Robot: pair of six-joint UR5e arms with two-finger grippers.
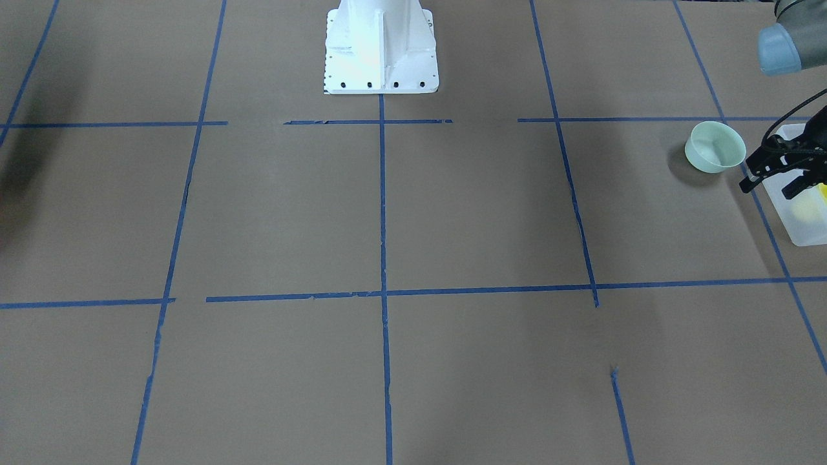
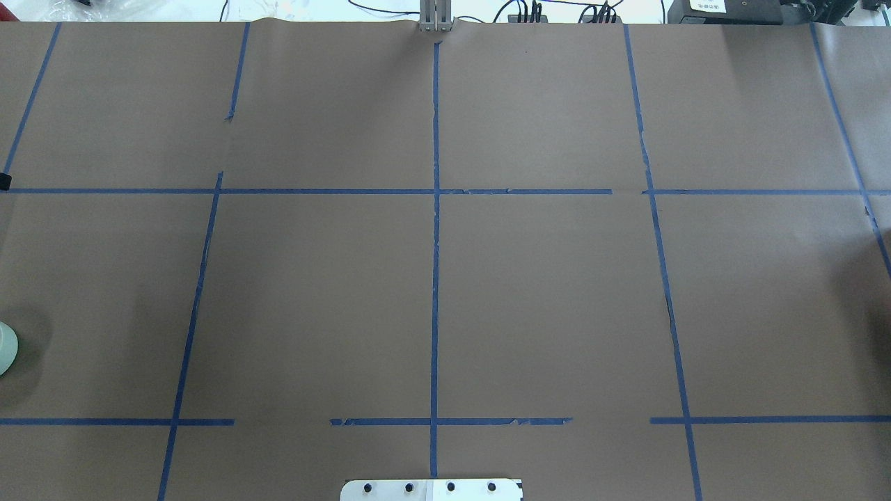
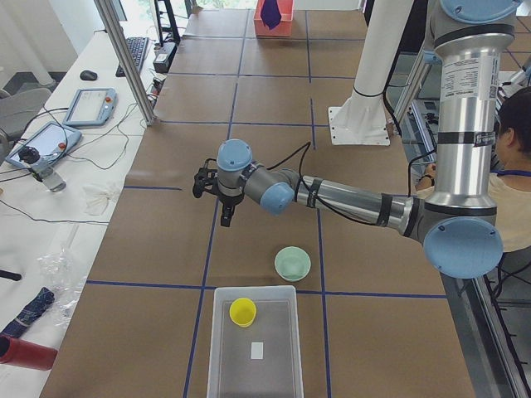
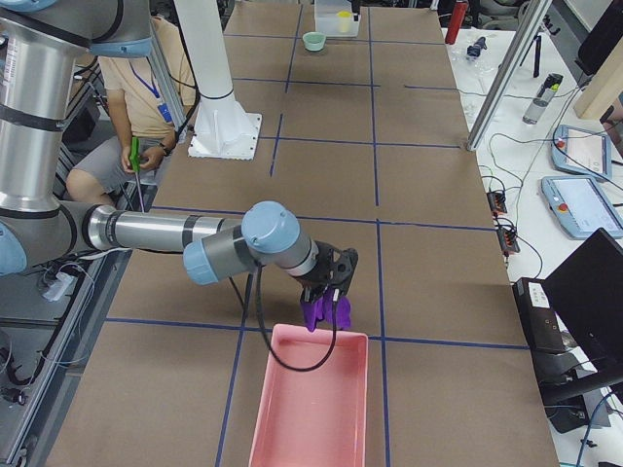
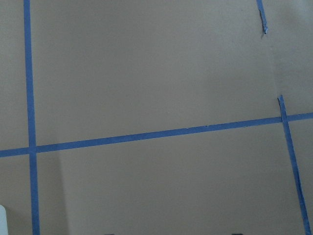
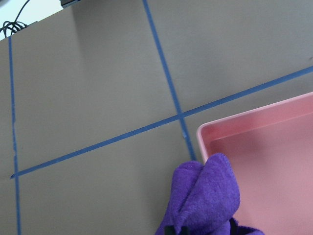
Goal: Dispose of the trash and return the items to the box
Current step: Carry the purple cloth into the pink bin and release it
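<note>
The mint-green bowl [image 1: 714, 147] stands upright on the brown table, beside the translucent white box [image 1: 801, 226]; it also shows in the exterior left view [image 3: 292, 264]. The yellow cup [image 3: 243, 312] stands inside the box [image 3: 286, 365]. My left gripper [image 1: 769, 188] hovers open and empty over bare table beside the box, close to the bowl. My right gripper [image 4: 327, 292] is at the table's other end, shut on the purple cloth [image 6: 205, 196], which hangs over the near corner of the pink tray [image 6: 274, 147].
The white robot base [image 1: 381, 51] stands at the table's middle, on the robot's side. A small white card [image 3: 257, 350] lies in the box. A seated person [image 3: 514, 166] is by the robot. A side table [image 3: 50, 166] holds tablets and cables.
</note>
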